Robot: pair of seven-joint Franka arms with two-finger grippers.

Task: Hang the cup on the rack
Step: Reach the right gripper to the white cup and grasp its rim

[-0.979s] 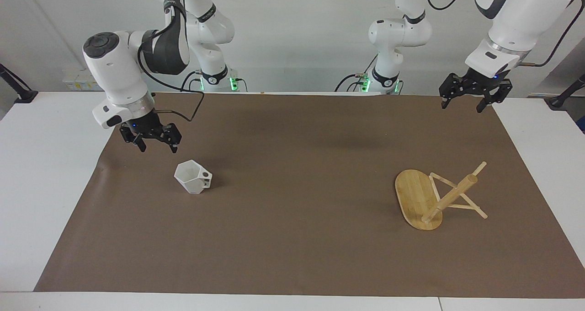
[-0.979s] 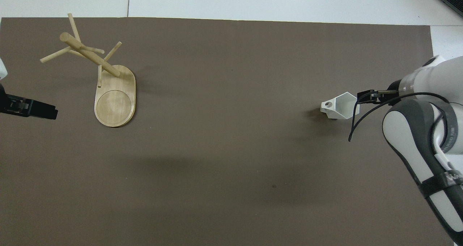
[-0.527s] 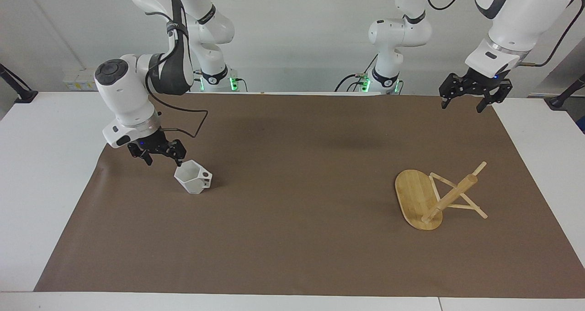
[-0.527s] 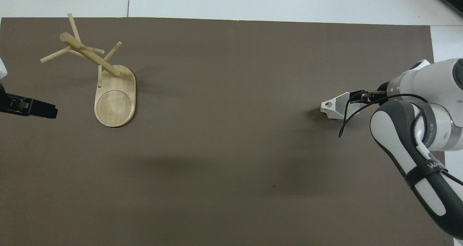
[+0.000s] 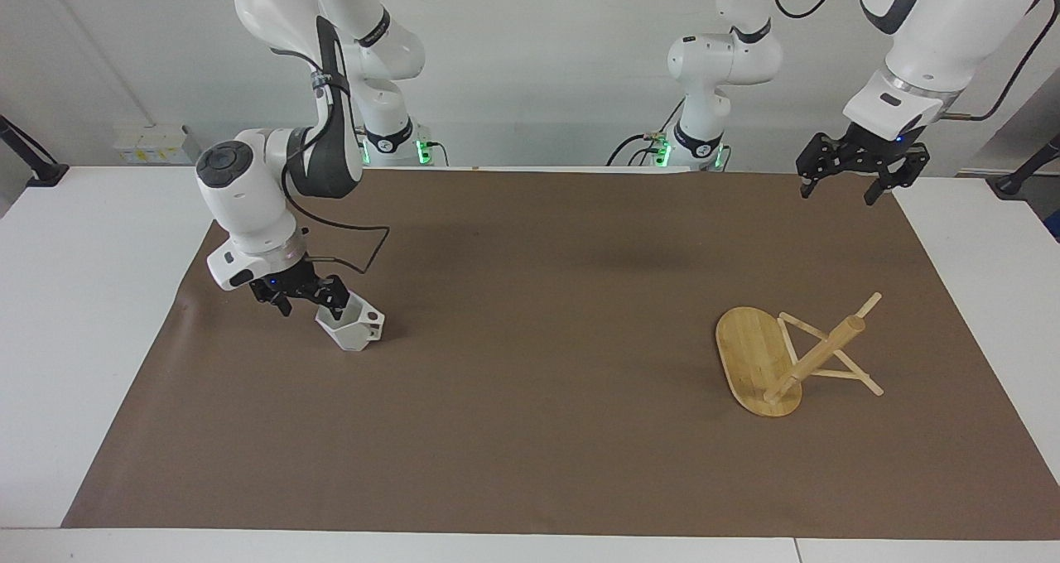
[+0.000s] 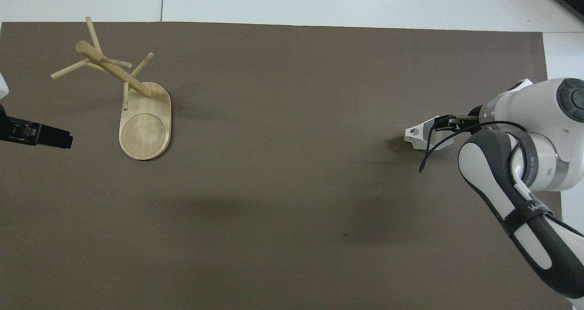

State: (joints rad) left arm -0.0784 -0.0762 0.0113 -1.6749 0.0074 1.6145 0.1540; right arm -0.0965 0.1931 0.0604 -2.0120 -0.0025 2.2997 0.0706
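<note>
White faceted cup (image 5: 352, 329) upright, right end effector (image 5: 308, 300) apart straddling its rim. Bamboo rack (image 5: 787, 356) upright; left end effector (image 5: 861, 170) apart, waiting.

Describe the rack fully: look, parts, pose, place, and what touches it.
The rack is a light bamboo mug tree with a flat oval base, a thick round post and thin pegs sticking out. It is upright: the base lies flat on the brown mat and the pegs are up in the air. It lies toward the left arm's end of the table. No gripper touches it, and no cup hangs on it.
</note>
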